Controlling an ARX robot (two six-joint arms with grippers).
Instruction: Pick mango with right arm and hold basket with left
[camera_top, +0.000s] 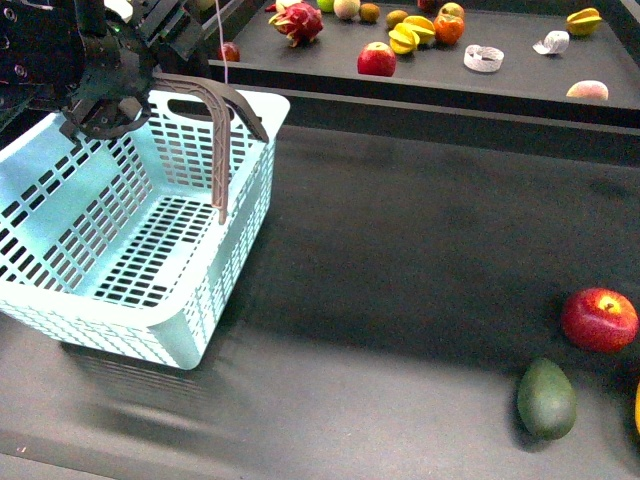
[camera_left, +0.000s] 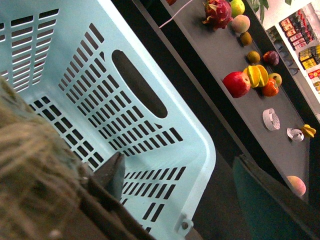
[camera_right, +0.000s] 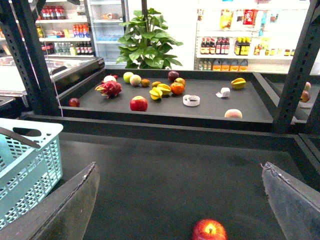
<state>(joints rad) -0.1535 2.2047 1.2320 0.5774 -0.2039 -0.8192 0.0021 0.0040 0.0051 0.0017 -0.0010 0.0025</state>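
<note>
The light blue slotted basket (camera_top: 235, 290) stands at the left of the dark table. My left gripper (camera_top: 235, 135) is open. Its brown fingers (camera_top: 220, 160) straddle the basket's far right rim, one inside and one outside. In the left wrist view the basket rim (camera_left: 207, 150) runs between the jaws of the left gripper (camera_left: 187, 200). Only a yellow-orange sliver of the mango (camera_top: 637, 410) shows at the right edge. My right gripper (camera_right: 180, 200) is open and empty above the table, out of the front view. A red apple (camera_right: 209, 231) lies below, between its jaws.
A red apple (camera_top: 598, 318) and a dark green egg-shaped fruit (camera_top: 546, 397) lie at the front right near the mango. A raised back shelf (camera_top: 500, 85) holds several fruits, among them a dragon fruit (camera_top: 297, 22) and another apple (camera_top: 377, 59). The basket (camera_right: 25, 170) also shows in the right wrist view.
</note>
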